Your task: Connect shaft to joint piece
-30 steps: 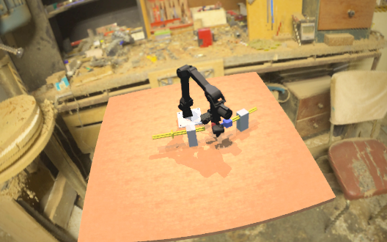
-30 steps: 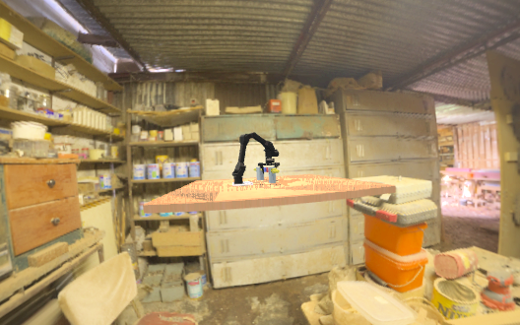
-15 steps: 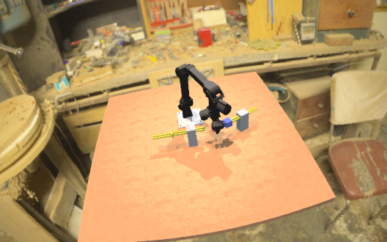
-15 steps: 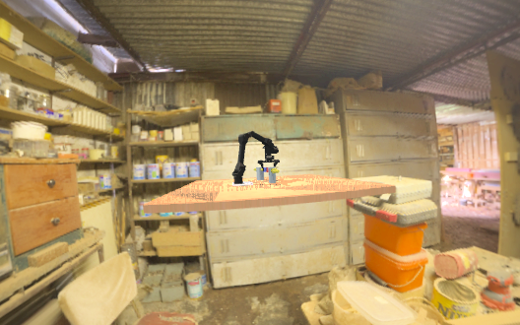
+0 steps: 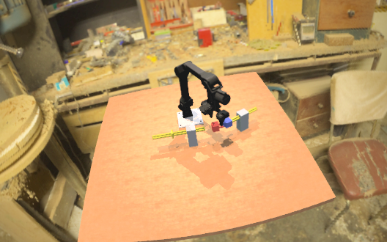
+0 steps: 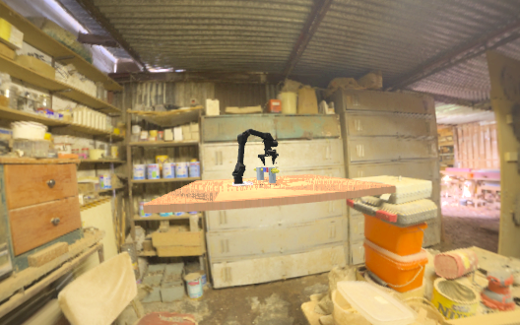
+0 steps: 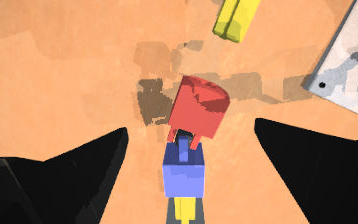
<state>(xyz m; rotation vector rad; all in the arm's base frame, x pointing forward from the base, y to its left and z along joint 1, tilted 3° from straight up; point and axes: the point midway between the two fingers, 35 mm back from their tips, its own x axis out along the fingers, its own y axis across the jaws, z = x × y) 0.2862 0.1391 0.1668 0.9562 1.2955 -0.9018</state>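
The pincer (image 7: 190, 165) is opened very wide, and nothing is held in it. In the wrist view its two black fingers are seen far out to the sides, well apart from the red joint piece (image 7: 200, 112) that sits between them and a bit ahead. The red joint piece is hinged to a blue square part (image 7: 184, 172), and a bit of yellow shaft (image 7: 184, 209) is seen under the blue part. The open end of the red piece is tilted up and to the right in this view, toward the end of the second yellow shaft (image 7: 236, 17), which is seen at the top and is not touching it. From the top view, the second shaft (image 5: 178, 133) is held in a grey block (image 5: 191, 136) on the orange surface (image 5: 162, 191), and the other shaft is fixed to a second grey block (image 5: 242, 119) on the right. The red piece (image 5: 215, 126) is seen between the two blocks, just beside the blue part (image 5: 228, 122). The black arm (image 5: 198, 84) is bent over them, and its foot is set on a white plate (image 5: 181, 122). A workshop bench (image 5: 290, 51) is seen behind.
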